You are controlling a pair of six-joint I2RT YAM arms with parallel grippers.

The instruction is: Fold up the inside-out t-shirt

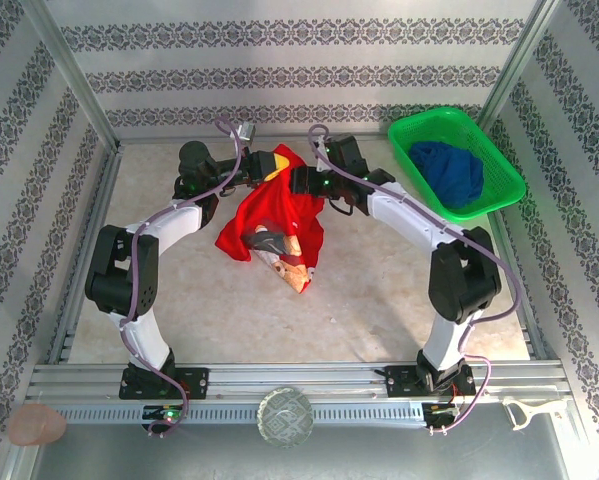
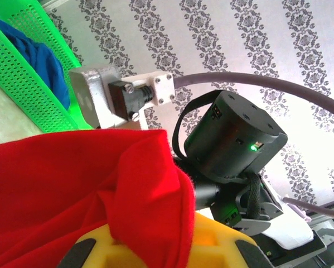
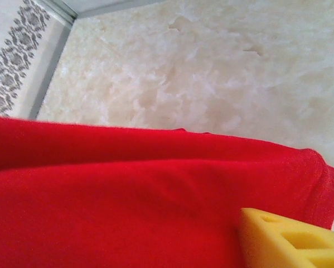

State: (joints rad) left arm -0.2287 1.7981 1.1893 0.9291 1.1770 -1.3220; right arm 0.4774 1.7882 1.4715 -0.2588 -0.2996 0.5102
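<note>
The inside-out t-shirt (image 1: 269,215) is bright red and hangs bunched above the middle of the table, between my two grippers. Its lower end, with a pale printed patch (image 1: 291,270), reaches down toward the tabletop. My left gripper (image 1: 267,168) holds the top of the shirt; in the left wrist view a fold of red cloth (image 2: 150,201) is pinched between its yellow pads (image 2: 222,240). My right gripper (image 1: 301,182) is right beside it against the cloth. In the right wrist view one yellow finger (image 3: 284,240) stands far to the side and the shirt (image 3: 127,195) lies across the gap, hiding the other finger.
A green basket (image 1: 499,165) sits at the back right with a dark blue garment (image 1: 449,172) in it; the left wrist view also catches the basket (image 2: 27,61). The right arm's black wrist (image 2: 228,139) is close to my left gripper. Patterned walls enclose the table.
</note>
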